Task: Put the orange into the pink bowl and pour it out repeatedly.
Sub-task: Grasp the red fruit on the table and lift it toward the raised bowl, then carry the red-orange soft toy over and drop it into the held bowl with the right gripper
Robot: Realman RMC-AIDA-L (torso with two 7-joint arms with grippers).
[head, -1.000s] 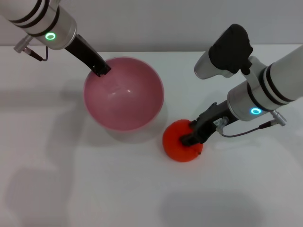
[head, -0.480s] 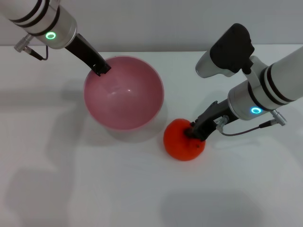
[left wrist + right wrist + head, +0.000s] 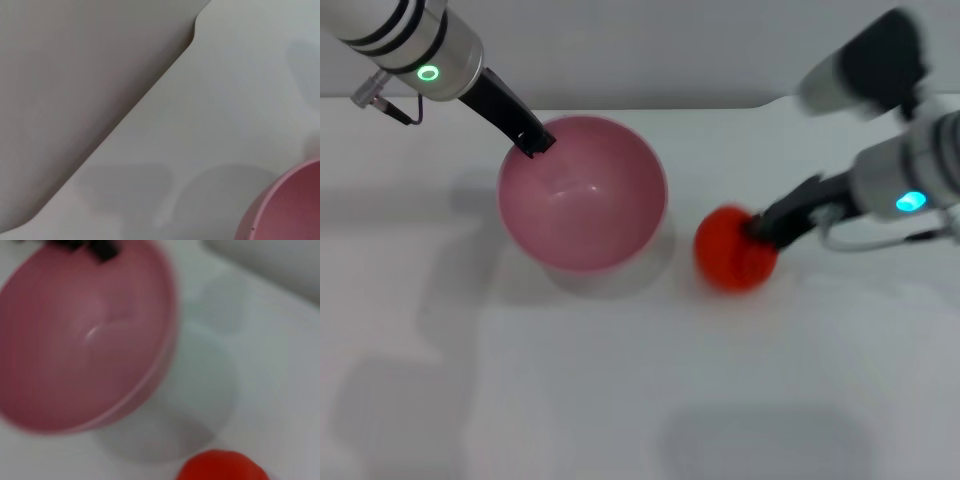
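The pink bowl [image 3: 582,200] stands empty on the white table, left of centre. My left gripper [image 3: 533,143] is shut on its far-left rim; its dark fingers [image 3: 102,249] show in the right wrist view at the bowl [image 3: 85,340] edge. The orange [image 3: 728,250] is to the right of the bowl, apart from it. My right gripper [image 3: 758,232] is shut on the orange's right side. In the right wrist view only the orange's top [image 3: 222,467] shows. The left wrist view shows just a piece of the bowl's rim [image 3: 287,207].
The white table [image 3: 620,400] runs to a far edge [image 3: 650,107] behind the bowl, with a grey wall beyond. The left wrist view shows the table's edge and rounded corner [image 3: 195,22]. No other objects are on the table.
My right gripper has carried the orange to the right and up, away from its spot near the bowl's lower right. The bowl and the left gripper have stayed put.
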